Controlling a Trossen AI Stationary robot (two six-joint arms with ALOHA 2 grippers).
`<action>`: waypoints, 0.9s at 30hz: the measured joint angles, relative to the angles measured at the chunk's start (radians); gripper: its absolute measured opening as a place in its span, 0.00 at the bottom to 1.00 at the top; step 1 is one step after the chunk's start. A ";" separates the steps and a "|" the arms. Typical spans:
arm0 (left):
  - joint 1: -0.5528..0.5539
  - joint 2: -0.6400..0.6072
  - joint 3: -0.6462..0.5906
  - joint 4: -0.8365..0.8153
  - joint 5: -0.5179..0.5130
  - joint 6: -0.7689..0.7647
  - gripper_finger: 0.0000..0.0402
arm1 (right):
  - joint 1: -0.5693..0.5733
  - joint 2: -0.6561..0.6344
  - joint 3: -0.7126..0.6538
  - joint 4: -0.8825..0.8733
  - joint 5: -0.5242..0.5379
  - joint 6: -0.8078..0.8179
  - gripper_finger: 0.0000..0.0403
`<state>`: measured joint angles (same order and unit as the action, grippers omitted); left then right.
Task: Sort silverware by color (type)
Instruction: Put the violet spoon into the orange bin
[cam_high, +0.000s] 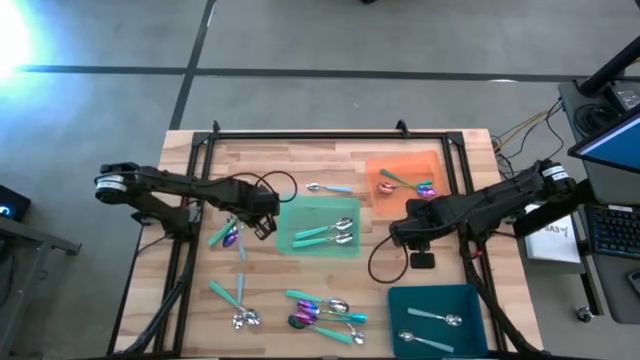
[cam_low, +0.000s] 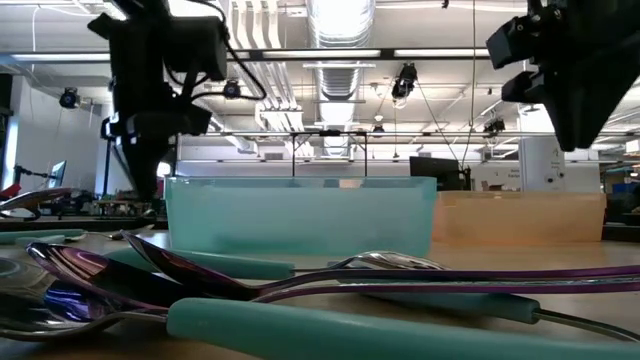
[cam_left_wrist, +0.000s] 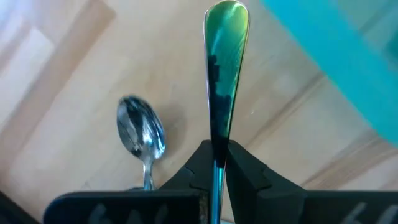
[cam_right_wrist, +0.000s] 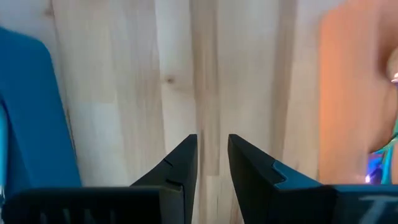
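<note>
Silverware lies scattered over my tabletop (cam_high: 300, 160): a cluster of teal-handled and purple-headed spoons (cam_high: 325, 312) near the front edge, two more (cam_high: 238, 305) to their left, and a lone spoon (cam_high: 328, 188) behind the green tray (cam_high: 300, 215). Two teal-handled pieces (cam_high: 330, 233) lie in the green tray, colourful ones (cam_high: 410, 185) in the orange tray (cam_high: 400, 165), and two silver spoons (cam_high: 430, 328) in the dark teal tray (cam_high: 450, 298).

My left pincer (cam_high: 262, 207) hangs just beside the green tray's left edge, pinching a spoon (cam_left_wrist: 222, 68) by its handle, the handle's end pointing away from the fingers. Below it a silver spoon (cam_left_wrist: 142, 134) rests on the wood.

My right pincer (cam_right_wrist: 212, 163) is between the orange and dark teal trays, over bare wood, its fingers slightly spread with nothing between them.
</note>
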<state>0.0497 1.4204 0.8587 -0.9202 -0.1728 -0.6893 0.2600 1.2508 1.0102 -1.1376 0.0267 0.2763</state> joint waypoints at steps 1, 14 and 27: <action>0.000 0.000 0.016 -0.006 -0.008 0.008 0.02 | -0.004 -0.013 0.001 0.004 0.000 0.000 0.20; 0.000 -0.004 0.212 0.017 -0.259 0.031 0.01 | -0.158 -0.112 0.001 0.341 0.227 -0.110 0.22; -0.067 -0.005 0.299 0.765 -0.224 0.411 0.01 | -0.234 -0.059 0.000 0.747 -0.009 -0.300 0.38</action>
<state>-0.0176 1.4151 1.1574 -0.1548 -0.3971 -0.2783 0.0257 1.1922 1.0103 -0.3907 0.0177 -0.0239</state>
